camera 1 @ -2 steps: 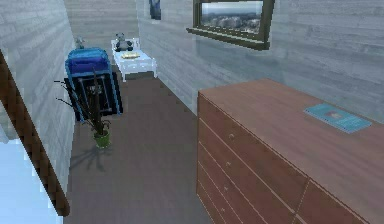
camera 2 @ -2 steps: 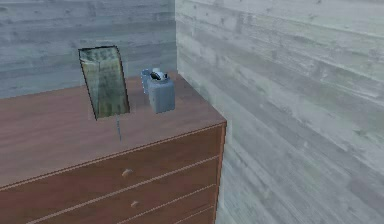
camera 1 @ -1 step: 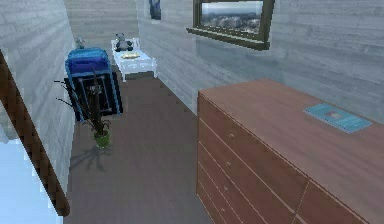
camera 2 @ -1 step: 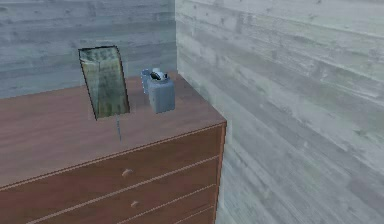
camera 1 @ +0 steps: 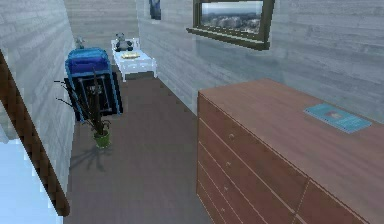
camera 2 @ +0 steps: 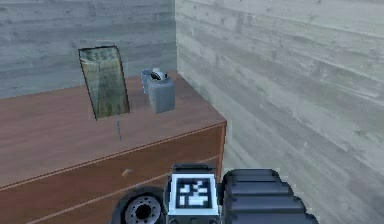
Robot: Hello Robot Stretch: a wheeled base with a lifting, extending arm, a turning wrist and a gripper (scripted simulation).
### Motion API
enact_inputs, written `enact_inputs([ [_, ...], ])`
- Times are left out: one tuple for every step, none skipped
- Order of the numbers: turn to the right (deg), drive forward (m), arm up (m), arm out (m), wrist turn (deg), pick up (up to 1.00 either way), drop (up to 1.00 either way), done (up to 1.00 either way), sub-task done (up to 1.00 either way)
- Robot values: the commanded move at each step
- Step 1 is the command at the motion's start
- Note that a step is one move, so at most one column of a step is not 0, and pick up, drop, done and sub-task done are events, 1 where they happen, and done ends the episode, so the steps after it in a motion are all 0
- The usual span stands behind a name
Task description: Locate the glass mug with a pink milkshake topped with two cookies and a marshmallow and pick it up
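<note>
since the dresser (camera 2: pixel 60 130) bears just a grey container (camera 2: pixel 160 92), a bluish glass, a teal booklet and a framed picture (camera 2: pixel 104 80), i judge the gripper (camera 2: pixel 140 210) sits tucked below its edge for searching, its hold i cannot tell

Reddish-brown dresser (camera 1: pixel 255 125) bears a teal booklet (camera 1: pixel 337 117); walls (camera 1: pixel 330 60) show grey planks.

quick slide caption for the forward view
Narrow room: wooden dresser with a teal booklet at right, blue cabinet, white bed and potted plant ahead.
</note>
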Motion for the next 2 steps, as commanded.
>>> enact_inputs([
  [0.0, 0.0, 0.0, 0.46, 0.0, 0.0, 0.0, 0.0, 0.0],
  [0.0, 0.0, 0.0, 0.0, 45.0, 0.0, 0.0, 0.0, 0.0],
])
